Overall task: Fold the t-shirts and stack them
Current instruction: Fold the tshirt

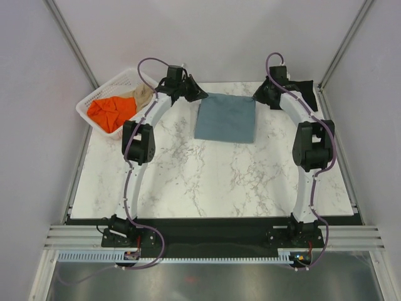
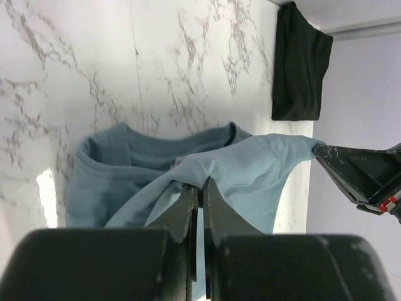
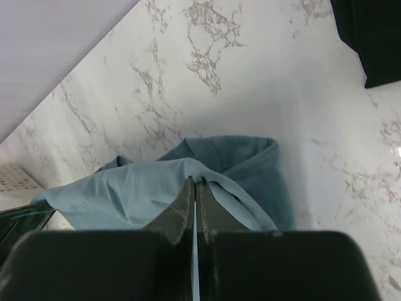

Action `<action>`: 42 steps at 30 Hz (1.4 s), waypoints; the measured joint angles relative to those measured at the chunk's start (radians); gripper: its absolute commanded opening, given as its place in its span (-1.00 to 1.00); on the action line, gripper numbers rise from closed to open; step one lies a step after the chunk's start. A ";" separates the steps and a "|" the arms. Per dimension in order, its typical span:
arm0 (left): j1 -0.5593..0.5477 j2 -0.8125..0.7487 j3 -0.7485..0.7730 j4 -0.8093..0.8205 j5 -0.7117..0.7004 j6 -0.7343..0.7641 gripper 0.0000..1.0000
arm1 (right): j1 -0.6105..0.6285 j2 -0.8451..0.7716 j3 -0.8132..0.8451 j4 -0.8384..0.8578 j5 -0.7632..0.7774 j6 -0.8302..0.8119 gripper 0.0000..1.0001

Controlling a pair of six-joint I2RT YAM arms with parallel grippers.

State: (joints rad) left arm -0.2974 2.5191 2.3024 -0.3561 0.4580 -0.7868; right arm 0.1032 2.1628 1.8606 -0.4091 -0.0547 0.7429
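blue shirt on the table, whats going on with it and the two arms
Both arms are on the slate blue-grey t-shirt, lying at the far middle of the marble table. The left gripper and the right gripper are each shut on a pinch of its cloth, one at each far corner, raised over the collar, apparently mid-fold. A black t-shirt lies at the table's far right corner. An orange t-shirt and a beige t-shirt sit in the white basket on the left.

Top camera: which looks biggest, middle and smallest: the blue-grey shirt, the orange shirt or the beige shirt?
Largest: blue-grey shirt.
Next: orange shirt.
Smallest: beige shirt, though only part of it shows.
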 measured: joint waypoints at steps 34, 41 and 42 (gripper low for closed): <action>0.046 -0.316 -0.704 0.301 0.198 0.167 0.13 | -0.087 -0.068 -0.235 -0.021 -0.408 -0.456 0.50; 0.025 -0.319 -0.798 0.254 0.196 0.220 0.13 | -0.088 -0.068 -0.303 -0.076 -0.439 -0.534 0.51; 0.023 -0.319 -0.801 0.252 0.196 0.224 0.11 | -0.088 -0.068 -0.309 -0.078 -0.446 -0.539 0.49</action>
State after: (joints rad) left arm -0.2749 2.1998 1.5013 -0.1043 0.6537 -0.5625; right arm 0.0154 2.0953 1.5517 -0.4873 -0.5003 0.2039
